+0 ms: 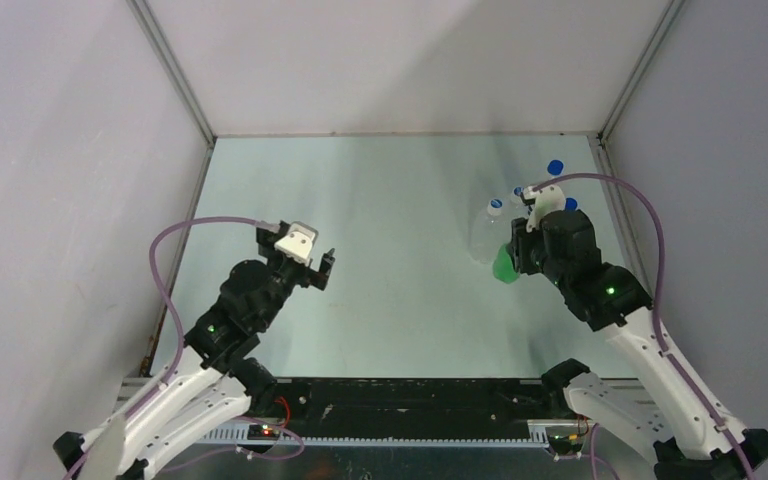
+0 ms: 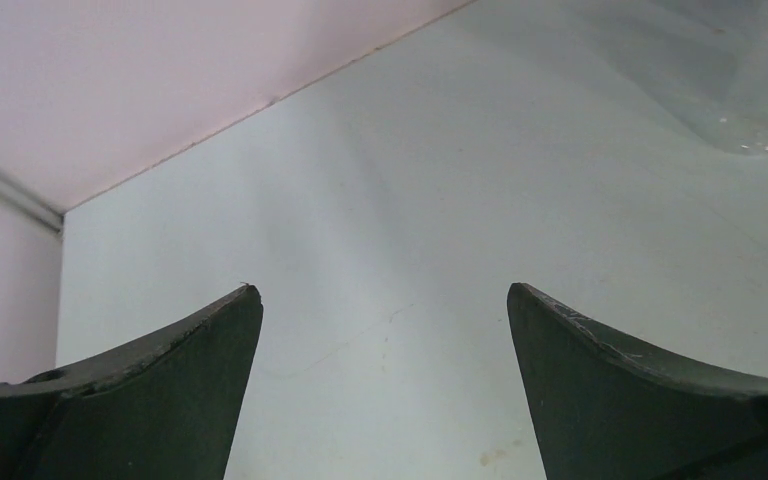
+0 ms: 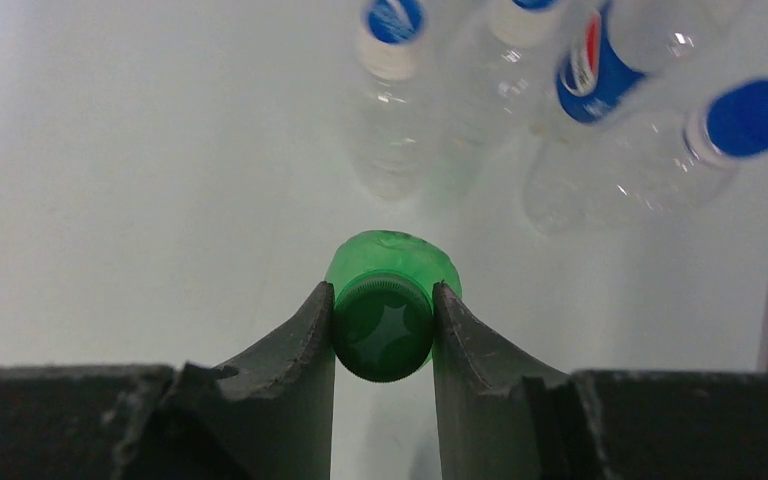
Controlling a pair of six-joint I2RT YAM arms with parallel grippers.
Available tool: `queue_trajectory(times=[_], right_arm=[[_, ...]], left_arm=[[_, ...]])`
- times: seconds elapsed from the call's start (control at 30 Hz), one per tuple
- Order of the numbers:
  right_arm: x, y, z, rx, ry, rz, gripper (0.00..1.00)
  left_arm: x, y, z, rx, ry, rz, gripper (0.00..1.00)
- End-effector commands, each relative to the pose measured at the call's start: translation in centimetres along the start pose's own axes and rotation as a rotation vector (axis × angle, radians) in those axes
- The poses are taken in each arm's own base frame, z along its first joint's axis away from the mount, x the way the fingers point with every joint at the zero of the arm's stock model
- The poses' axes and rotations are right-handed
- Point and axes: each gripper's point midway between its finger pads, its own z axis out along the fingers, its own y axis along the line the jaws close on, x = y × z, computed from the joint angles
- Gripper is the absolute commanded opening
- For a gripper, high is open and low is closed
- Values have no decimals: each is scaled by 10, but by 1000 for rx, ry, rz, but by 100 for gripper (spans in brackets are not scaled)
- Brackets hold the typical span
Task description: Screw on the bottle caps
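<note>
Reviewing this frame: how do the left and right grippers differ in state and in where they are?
The left gripper stands wide open and empty above the bare table; the right gripper is closed on the dark green cap atop the green bottle. The left gripper sits left of the table's middle; the right gripper is far right, beside blue-capped bottles. Both have two dark fingers.
</note>
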Motion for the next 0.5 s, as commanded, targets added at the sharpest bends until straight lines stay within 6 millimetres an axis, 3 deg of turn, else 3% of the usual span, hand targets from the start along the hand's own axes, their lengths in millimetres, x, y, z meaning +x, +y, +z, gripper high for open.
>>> queue_trajectory(times=[0.0,0.47], right_arm=[[-3,-31,16,153,-68,106,0],[20,-65,69,243,-85,229,0]], left_arm=[[3,22,-8,-106,-7,-34,100],[11,19,-5,-100,-15,-29,100]])
